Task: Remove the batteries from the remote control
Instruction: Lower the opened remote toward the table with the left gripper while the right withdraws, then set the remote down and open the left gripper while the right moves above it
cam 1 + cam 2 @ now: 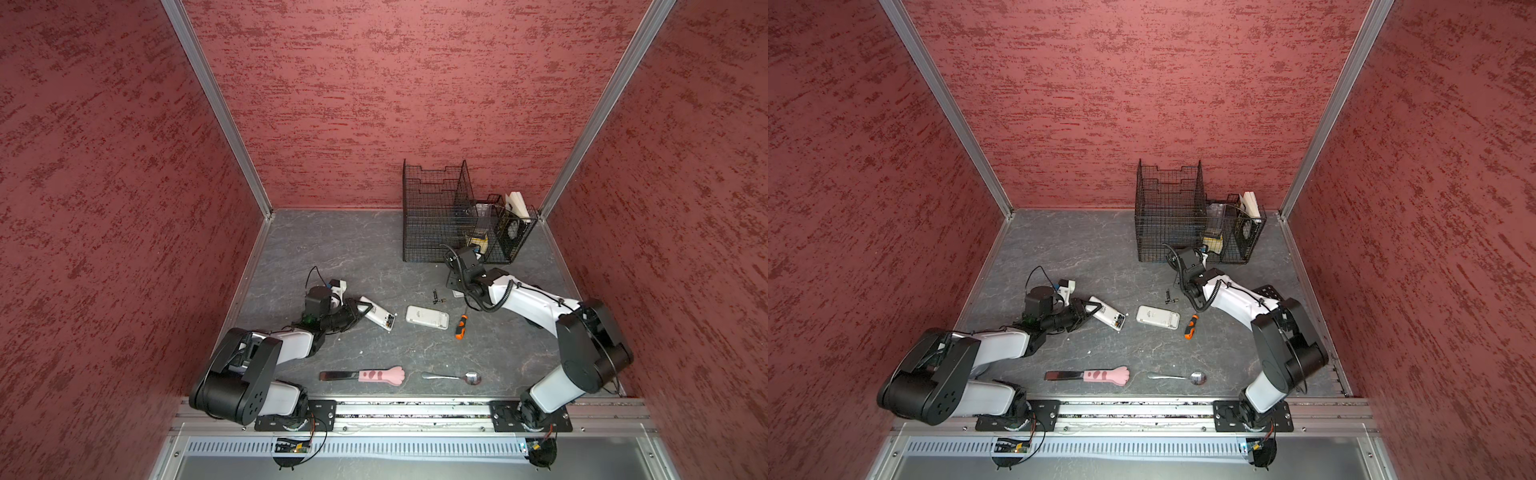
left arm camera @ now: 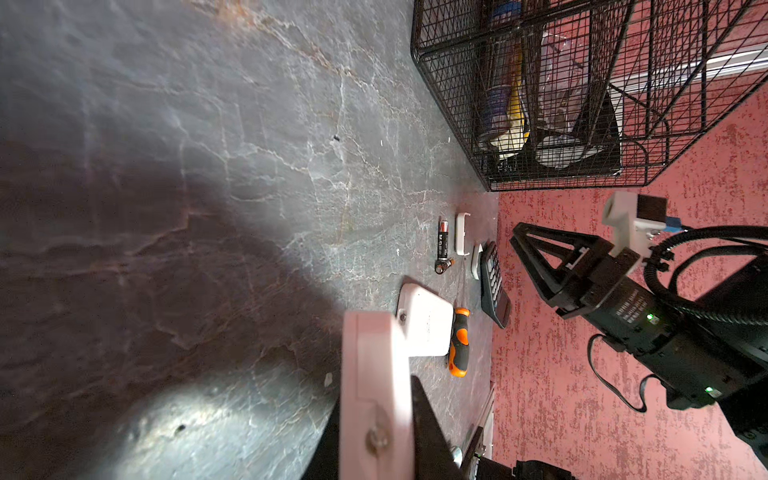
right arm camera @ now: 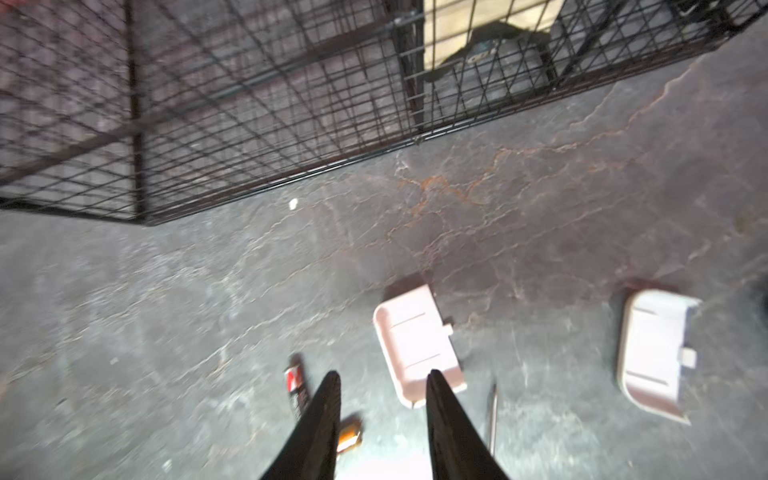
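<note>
My left gripper [image 1: 362, 309] [image 2: 374, 399] is shut on a white remote control [image 1: 377, 318] [image 2: 370, 365] and holds it by one end just above the table. Its open battery bay [image 1: 390, 320] faces up, with something dark inside. A second white remote control [image 1: 427, 317] lies face down mid-table. Two loose batteries [image 1: 435, 296] [image 2: 442, 239] [image 3: 296, 388] lie behind it. My right gripper [image 3: 383, 374] [image 2: 517, 237] hovers open and empty just right of them, beside a white battery cover [image 3: 417, 340].
A second white cover [image 3: 654, 353] and a dark keypad device [image 2: 492, 282] lie under the right arm. An orange-handled screwdriver [image 1: 460, 326] lies next to the second remote. A black wire cage [image 1: 436, 224] stands at the back right. A pink-handled knife [image 1: 374, 375] and a spoon [image 1: 453, 377] lie near the front edge.
</note>
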`<control>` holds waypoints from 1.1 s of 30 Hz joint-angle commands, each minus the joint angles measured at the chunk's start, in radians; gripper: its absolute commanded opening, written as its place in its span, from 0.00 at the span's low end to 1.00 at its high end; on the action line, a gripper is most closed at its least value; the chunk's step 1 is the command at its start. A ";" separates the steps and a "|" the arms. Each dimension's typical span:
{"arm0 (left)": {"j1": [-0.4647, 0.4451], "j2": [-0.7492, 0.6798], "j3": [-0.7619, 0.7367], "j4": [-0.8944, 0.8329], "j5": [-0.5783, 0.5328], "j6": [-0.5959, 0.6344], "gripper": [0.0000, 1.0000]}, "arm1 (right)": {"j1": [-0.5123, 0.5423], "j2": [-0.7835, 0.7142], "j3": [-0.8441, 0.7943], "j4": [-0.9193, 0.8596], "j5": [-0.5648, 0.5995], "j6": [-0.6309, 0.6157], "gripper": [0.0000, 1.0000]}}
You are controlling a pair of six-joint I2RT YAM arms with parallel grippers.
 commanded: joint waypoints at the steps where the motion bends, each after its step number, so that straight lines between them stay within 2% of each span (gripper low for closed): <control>1: -0.002 0.017 0.001 -0.024 -0.015 0.038 0.02 | 0.033 -0.075 -0.054 -0.023 -0.004 0.059 0.38; 7: -0.002 0.000 -0.029 -0.029 -0.043 0.041 0.07 | 0.057 -0.213 -0.125 -0.010 -0.001 0.101 0.39; 14: -0.003 -0.007 -0.034 -0.124 -0.046 0.073 0.11 | 0.073 -0.282 -0.123 -0.031 0.011 0.111 0.39; 19: -0.003 -0.017 -0.037 -0.157 -0.047 0.087 0.24 | 0.089 -0.286 -0.136 -0.021 0.006 0.123 0.40; 25: -0.004 -0.044 -0.042 -0.209 -0.062 0.096 0.47 | 0.113 -0.288 -0.157 -0.004 0.009 0.141 0.40; 33: -0.005 -0.156 -0.044 -0.384 -0.113 0.109 0.56 | 0.140 -0.287 -0.166 0.006 0.008 0.152 0.42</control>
